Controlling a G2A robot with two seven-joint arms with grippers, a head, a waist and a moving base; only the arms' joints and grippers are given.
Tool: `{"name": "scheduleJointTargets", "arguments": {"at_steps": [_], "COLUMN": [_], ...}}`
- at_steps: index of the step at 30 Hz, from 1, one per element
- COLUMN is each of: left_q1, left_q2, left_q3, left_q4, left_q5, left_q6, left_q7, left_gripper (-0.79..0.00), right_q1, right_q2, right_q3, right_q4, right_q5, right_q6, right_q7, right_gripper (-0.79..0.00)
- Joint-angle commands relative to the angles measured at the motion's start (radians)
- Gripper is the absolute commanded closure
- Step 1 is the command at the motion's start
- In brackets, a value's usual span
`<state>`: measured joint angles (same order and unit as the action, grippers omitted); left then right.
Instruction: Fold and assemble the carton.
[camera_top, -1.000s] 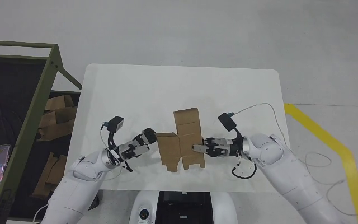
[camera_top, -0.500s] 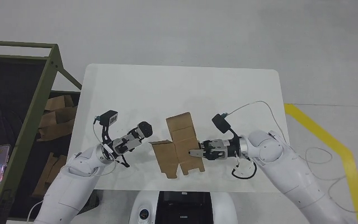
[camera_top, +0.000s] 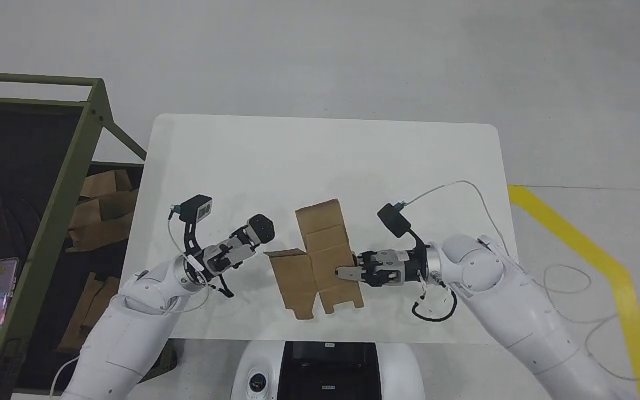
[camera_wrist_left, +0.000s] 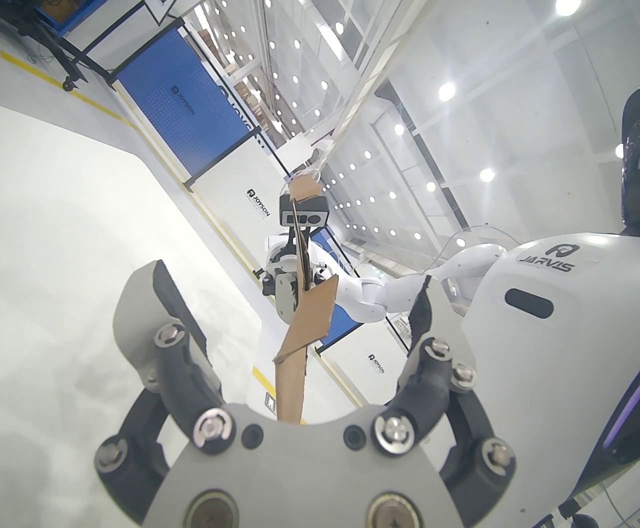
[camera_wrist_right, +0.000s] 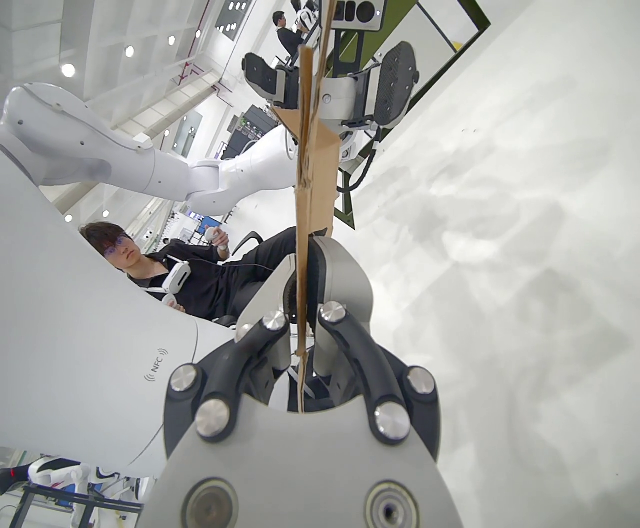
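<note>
**Carton gripped by the right claw, left claw spread wide**

Top view: The carton (camera_top: 318, 258), a brown cardboard blank partly unfolded into several panels and flaps, is seen over the near middle of the white table (camera_top: 420, 170). Its right edge is pinched by the right gripper (camera_top: 345, 272), whose fingers are closed onto the cardboard. The left gripper (camera_top: 258, 230) is placed just beside the carton's left flap, apart from it. A green metal frame (camera_top: 60, 140) is seen off the table's left side, with flat brown cardboard pieces (camera_top: 100, 210) lying inside it.

Left wrist view: The left gripper (camera_wrist_left: 292, 290) is shown with its fingers (camera_wrist_left: 165, 310) spread wide and nothing held. The carton (camera_wrist_left: 292, 385) is seen edge-on in the gap between them, and neither pad is touched by it. Farther off, the carton's far end is met by the other arm. The table (camera_wrist_left: 75, 225) is seen off to one side.

Right wrist view: The right gripper (camera_wrist_right: 305, 265) is shown clamped narrowly on the carton (camera_wrist_right: 312, 170), whose thin edge is sandwiched between the two fingers (camera_wrist_right: 340, 270). The cardboard is seen running away edge-on, raised off the table (camera_wrist_right: 500, 200). Beyond its far end, the left gripper (camera_wrist_right: 327, 80) is seen with its dark pads wide apart, one on either side of the cardboard.
</note>
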<state>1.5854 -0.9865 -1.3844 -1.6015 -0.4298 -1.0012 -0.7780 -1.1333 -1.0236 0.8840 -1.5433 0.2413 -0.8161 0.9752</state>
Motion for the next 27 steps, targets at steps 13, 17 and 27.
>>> {"name": "scheduleJointTargets", "arguments": {"at_steps": [13,17,27], "left_q1": [-0.087,-0.109,-0.148], "left_q2": [-0.006,-0.012,-0.027], "left_q3": [0.064,0.088,0.123], "left_q4": [0.031,0.042,0.063], "left_q5": [-0.058,-0.051,-0.020], "left_q6": [-0.011,-0.011,-0.011], "left_q7": [-0.030,-0.030,-0.030], "left_gripper": [-0.785,-0.723,-0.511], "right_q1": [0.118,0.153,0.203], "right_q2": [0.007,0.008,0.012], "right_q3": [-0.158,-0.195,-0.262], "right_q4": [0.032,0.057,0.100], "right_q5": [0.208,0.202,0.194], "right_q6": [0.071,0.059,0.017], "right_q7": [0.100,0.088,0.046], "right_gripper": [0.000,0.000,0.000]}}
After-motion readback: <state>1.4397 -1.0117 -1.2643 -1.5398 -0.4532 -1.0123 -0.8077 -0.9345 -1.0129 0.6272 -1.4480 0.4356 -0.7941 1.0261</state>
